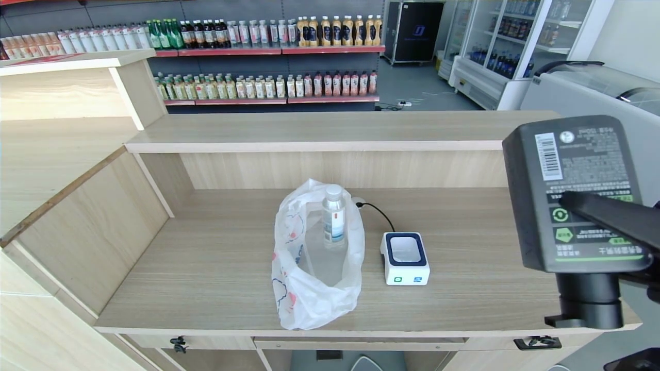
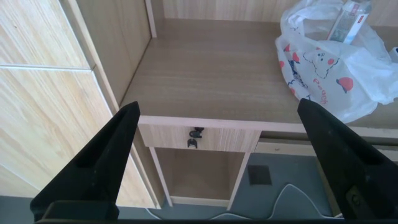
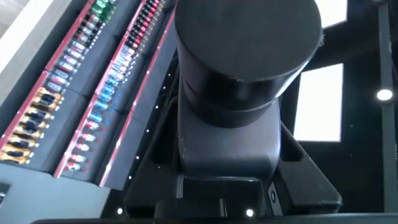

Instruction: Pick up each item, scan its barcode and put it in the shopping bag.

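A black bottle (image 1: 572, 190) hangs upside down at the right, high above the counter, its cap (image 1: 590, 304) pointing down and a white barcode label (image 1: 548, 156) facing the head view. My right gripper (image 1: 593, 211) is shut on its body; in the right wrist view the bottle (image 3: 242, 74) sits between the fingers. A white shopping bag (image 1: 309, 288) stands open mid-counter with a clear water bottle (image 1: 334, 216) upright inside. The white barcode scanner (image 1: 406, 255) sits just right of the bag. My left gripper (image 2: 217, 109) is open and empty, low before the counter's front edge, left of the bag (image 2: 336, 68).
The wooden counter (image 1: 216, 268) has a raised ledge (image 1: 335, 131) along the back and a side wall on the left. A black cable (image 1: 379, 214) runs from the scanner toward the back. Drawer handles (image 1: 178, 344) sit under the front edge. Bare wood lies right of the scanner.
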### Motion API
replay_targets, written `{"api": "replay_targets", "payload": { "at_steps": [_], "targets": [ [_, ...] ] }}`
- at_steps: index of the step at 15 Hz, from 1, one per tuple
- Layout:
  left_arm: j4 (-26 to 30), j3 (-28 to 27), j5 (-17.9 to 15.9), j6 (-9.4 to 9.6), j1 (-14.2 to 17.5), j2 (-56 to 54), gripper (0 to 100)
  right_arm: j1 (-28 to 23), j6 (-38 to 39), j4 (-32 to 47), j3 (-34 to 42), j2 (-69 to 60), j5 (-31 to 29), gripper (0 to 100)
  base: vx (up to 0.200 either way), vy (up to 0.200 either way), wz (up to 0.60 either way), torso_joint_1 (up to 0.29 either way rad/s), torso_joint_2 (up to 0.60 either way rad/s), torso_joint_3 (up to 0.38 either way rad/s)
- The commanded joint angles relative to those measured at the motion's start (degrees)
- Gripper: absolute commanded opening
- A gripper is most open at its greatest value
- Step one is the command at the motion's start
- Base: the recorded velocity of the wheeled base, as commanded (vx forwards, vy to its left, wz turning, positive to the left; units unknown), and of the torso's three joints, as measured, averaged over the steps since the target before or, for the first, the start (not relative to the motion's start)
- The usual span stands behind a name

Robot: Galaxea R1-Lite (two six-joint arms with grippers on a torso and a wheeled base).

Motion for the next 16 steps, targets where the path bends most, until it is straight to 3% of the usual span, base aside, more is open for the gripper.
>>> {"api": "replay_targets", "payload": {
  "at_steps": [1,4,9,16],
  "targets": [
    [0.0,0.0,0.02,-0.02,0.01,-0.02,100,3.18,-0.76,0.44,0.8,-4.93,-1.09,0,0.0,0.0,0.0,0.0,0.0,0.0],
    [0.0,0.0,0.02,-0.02,0.01,-0.02,100,7.4,-4.63,1.32,1.42,-5.98,-1.18,0,0.0,0.0,0.0,0.0,0.0,0.0],
    [0.0,0.0,0.02,-0.02,0.01,-0.02,100,9.69,-10.34,7.21,1.68,-5.98,-1.53,0,0.0,0.0,0.0,0.0,0.0,0.0],
    [0.0,0.0,0.02,-0.02,0.01,-0.02,100,12.94,-10.17,10.28,1.42,-7.04,-1.62,0,0.0,0.0,0.0,0.0,0.0,0.0]
  ]
}}
